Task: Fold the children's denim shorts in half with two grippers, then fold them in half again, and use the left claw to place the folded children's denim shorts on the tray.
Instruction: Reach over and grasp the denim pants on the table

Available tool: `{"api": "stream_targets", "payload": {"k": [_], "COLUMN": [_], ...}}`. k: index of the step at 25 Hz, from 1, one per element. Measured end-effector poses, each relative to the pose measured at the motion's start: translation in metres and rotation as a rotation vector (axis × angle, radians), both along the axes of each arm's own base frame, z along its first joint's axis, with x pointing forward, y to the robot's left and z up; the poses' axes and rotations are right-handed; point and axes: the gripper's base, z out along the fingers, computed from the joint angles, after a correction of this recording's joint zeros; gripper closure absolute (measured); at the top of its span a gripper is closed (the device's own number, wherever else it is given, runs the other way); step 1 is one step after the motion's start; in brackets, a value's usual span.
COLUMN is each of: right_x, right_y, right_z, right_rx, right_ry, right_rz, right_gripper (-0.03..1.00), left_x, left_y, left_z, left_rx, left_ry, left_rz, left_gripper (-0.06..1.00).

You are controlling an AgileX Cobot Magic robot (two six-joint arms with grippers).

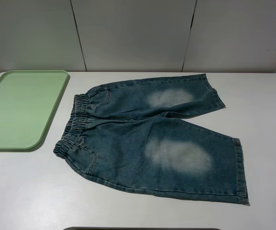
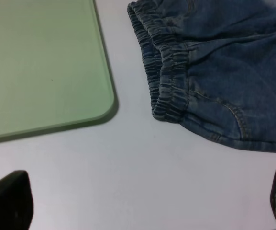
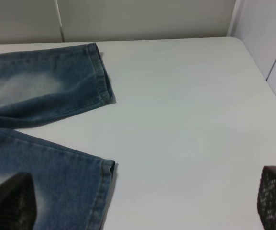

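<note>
Small blue-green washed-denim children's shorts [image 1: 147,134] lie spread flat on the white table [image 1: 23,191]. They sit just beside the large, flat, pale-green plastic tray [image 1: 23,108] without touching it. Their gathered elastic waistband [image 1: 75,124] is the end nearest the tray, with a narrow strip of bare table between the two. Both legs run away from the tray, and each carries a pale faded patch [image 1: 178,155]. The legs splay a little apart toward the hems [image 3: 104,76], the parts farthest from the tray.

The black two-finger left pincer [image 2: 145,201] is held high above the table, well back from the tray's rounded corner [image 2: 106,103] and the waistband. Its fingers [image 2: 6,201] are spread wide and clear of the cloth.

The black right pincer [image 3: 142,201] is well apart from the tray, out by the hems, and is also spread wide. One finger shows in front of the denim of one leg and the other over bare table. It is held high and does not touch the cloth.
</note>
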Motion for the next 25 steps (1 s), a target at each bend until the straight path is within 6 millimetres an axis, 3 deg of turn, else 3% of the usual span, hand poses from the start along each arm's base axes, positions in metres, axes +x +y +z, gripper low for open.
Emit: {"api": "stream_targets", "payload": {"k": [25], "right_x": [0.0000], "right_y": [0.0000], "right_z": [0.0000], "right_rx": [0.000], "right_ry": [0.000], "right_rz": [0.000], "right_gripper": [0.27], "left_x": [0.0000], "left_y": [0.0000], "left_z": [0.0000], "left_rx": [0.000], "left_ry": [0.000], "left_rz": [0.000], "left_gripper": [-0.05]}}
